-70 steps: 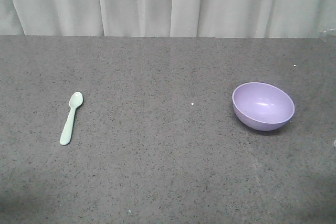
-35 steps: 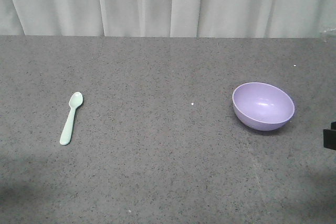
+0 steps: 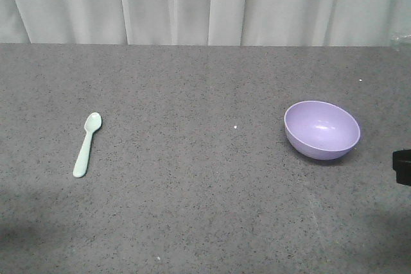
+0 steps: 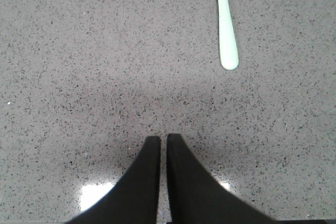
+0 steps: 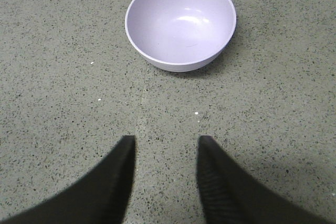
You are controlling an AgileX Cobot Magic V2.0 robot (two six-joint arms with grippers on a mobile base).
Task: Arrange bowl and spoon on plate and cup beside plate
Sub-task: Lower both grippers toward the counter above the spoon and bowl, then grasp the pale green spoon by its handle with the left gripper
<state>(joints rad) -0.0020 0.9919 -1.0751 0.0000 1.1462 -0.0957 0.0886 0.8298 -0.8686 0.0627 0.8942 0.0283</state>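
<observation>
Exterior front-facing view: a grey speckled table (image 3: 205, 210) before a pale curtain (image 3: 192, 4). A mint-green spoon (image 3: 87, 145) lies flat, well apart from an upright, empty purple bowl (image 3: 322, 130). A black block (image 3: 402, 167), too cropped to identify, pokes in at the frame's right edge, near the bowl.

Left wrist-mounted view: the left end effector (image 4: 163, 138) hovers over the table, fingers nearly touching with a thin slit between them, gripping nothing. The spoon lies ahead and to its right, handle end nearer.

Right wrist-mounted view: the right end effector (image 5: 166, 140) angles down at the table, fingers spread apart, gripping nothing. The bowl sits straight ahead, apart from the fingertips.
</observation>
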